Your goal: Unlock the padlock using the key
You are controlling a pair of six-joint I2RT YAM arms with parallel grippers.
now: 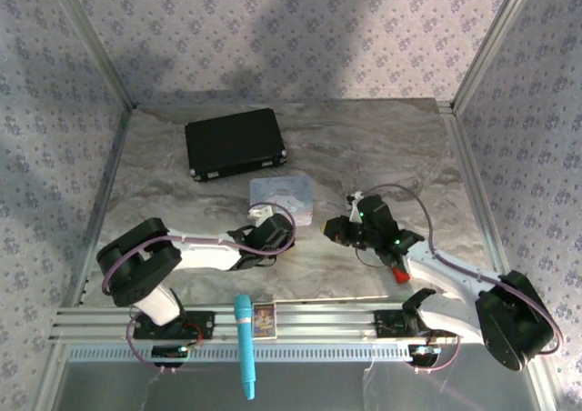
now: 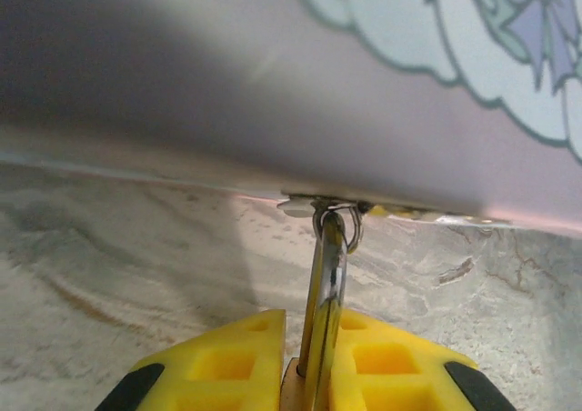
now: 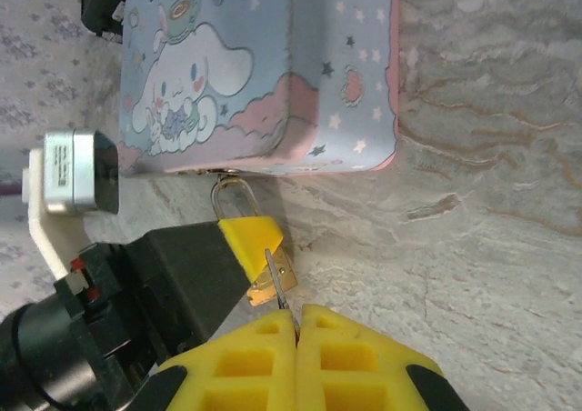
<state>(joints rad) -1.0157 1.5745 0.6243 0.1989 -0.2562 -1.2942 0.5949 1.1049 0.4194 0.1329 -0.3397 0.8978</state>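
Centrally, marbled tabletop (image 1: 364, 138), closed black case (image 1: 235, 143) at the back, pale blue tin (image 3: 264, 65) shut, contents hidden, padlock (image 2: 325, 275) hung on its hasp, clamped by left end effector (image 2: 311, 331), key (image 3: 276, 279) pinched by pressed-together right end effector (image 3: 297, 325), tip still short of the padlock's brass body.

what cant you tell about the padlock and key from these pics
- padlock body: left wrist view, mostly hidden between fingers of the left claw.
- keyhole: right wrist view, covered by a left claw finger and the key.
- key head: right wrist view, buried in the right claw.
- top view: padlock and key too small, under the claws.
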